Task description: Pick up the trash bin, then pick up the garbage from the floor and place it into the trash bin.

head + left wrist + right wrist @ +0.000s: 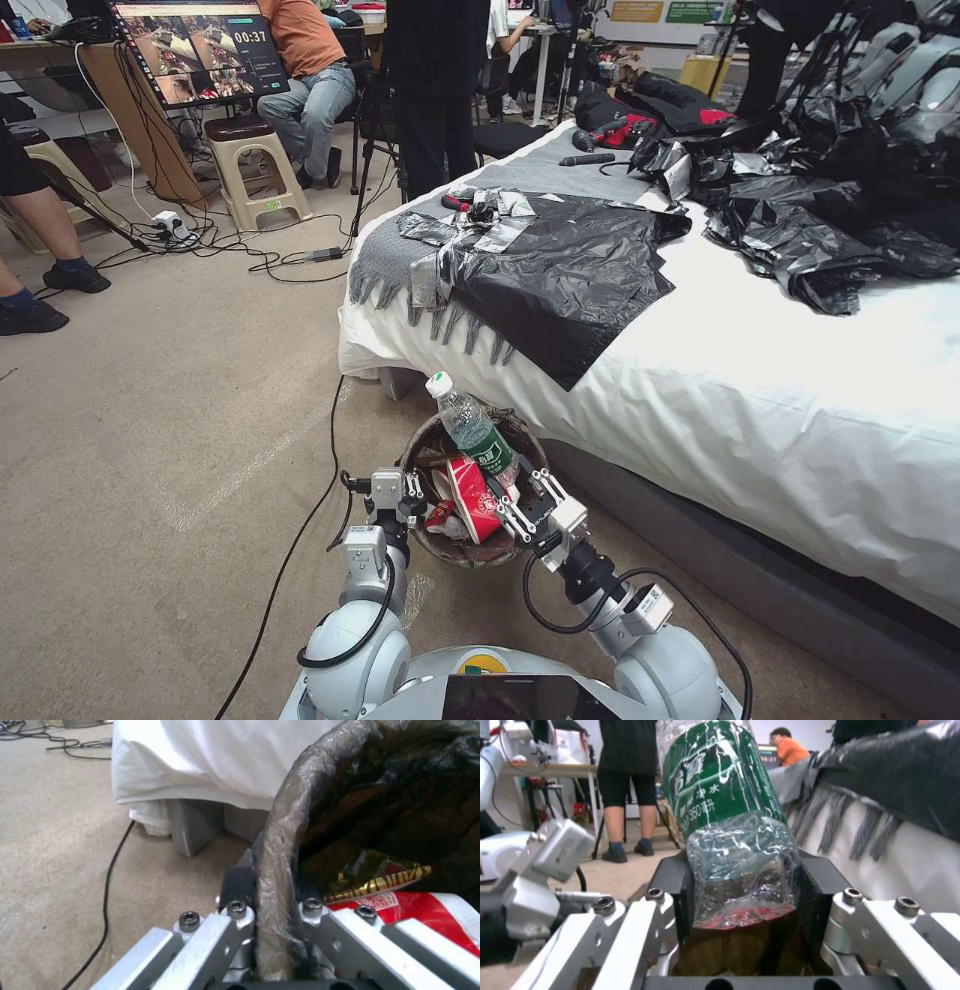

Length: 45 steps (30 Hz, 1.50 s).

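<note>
A: Where is the trash bin [478, 545] relative to the bed [760, 400]?

B: Just beside the bed's near corner, over the beige floor [150, 420], held in front of the robot. Its dark bag is folded over the rim.

A: What grips it?

B: The left gripper [398, 492] sits at the bin's rim on the side away from the bed. The head view leaves the fingers small; the left wrist view shows the fingers [239, 885] clamped tight across the bag-covered rim [275, 877], one outside, one inside.

A: And the right gripper [520, 495]?

B: At the rim on the bed side. The right wrist view shows its black pads [672, 888] closed on the lower end of the clear green-labelled bottle [730, 832], which the head view shows leaning up out of the bin, white cap [439, 384] toward the bed.

A: Anything else inside the bin?

B: A red-and-white paper cup [470, 497] beside the bottle in the head view. The left wrist view adds a yellow snack wrapper [380, 879] above it, tucked under the bag's folds.

A: On the bed?

B: Black plastic bags [570, 280] spread over a grey fringed cloth [400, 260]. A black cable [300, 520] runs across the floor beside the bed
</note>
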Tool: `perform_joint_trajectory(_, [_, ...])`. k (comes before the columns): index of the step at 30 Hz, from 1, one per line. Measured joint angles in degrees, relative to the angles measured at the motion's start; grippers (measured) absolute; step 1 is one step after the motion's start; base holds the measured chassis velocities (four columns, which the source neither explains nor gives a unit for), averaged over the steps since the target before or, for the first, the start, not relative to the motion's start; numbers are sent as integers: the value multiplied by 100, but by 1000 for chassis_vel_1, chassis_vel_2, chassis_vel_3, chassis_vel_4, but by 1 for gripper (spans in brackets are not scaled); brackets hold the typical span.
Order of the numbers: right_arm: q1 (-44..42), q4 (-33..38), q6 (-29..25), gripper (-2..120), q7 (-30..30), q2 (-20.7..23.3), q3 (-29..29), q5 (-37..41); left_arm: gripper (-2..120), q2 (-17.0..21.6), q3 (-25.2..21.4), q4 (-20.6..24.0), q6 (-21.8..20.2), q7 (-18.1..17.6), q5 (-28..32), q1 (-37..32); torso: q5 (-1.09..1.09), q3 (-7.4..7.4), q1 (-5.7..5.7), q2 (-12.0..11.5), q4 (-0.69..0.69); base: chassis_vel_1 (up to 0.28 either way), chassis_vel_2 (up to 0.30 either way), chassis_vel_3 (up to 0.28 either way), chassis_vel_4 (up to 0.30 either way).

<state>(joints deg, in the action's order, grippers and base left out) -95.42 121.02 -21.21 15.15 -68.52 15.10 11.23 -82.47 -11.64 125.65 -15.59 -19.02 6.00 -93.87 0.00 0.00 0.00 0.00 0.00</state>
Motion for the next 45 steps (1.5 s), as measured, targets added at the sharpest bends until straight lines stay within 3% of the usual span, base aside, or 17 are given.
perform_joint_trajectory(13, [13, -428, -3, 39, -149, -55, -159, -128, 3, 7, 26, 12, -21, -7, 4, 0, 0, 0, 0, 0, 0, 0, 0, 0, 0])
perform_joint_trajectory(27, [-96, -438, 13, 93, -145, 9, -97, -199, 3, 16, 38, 34, -44, -10, 15, 3, 0, 0, 0, 0, 0, 0, 0, 0, 0])
perform_joint_trajectory(30, [-94, -438, 13, 99, -145, 6, -95, -203, 3, 16, 36, 35, -45, -9, 16, 2, 0, 0, 0, 0, 0, 0, 0, 0, 0])
perform_joint_trajectory(45, [-48, -393, 17, 100, -129, -34, -63, -239, 3, 15, 30, 32, -54, -7, 23, 10, 0, 0, 0, 0, 0, 0, 0, 0, 0])
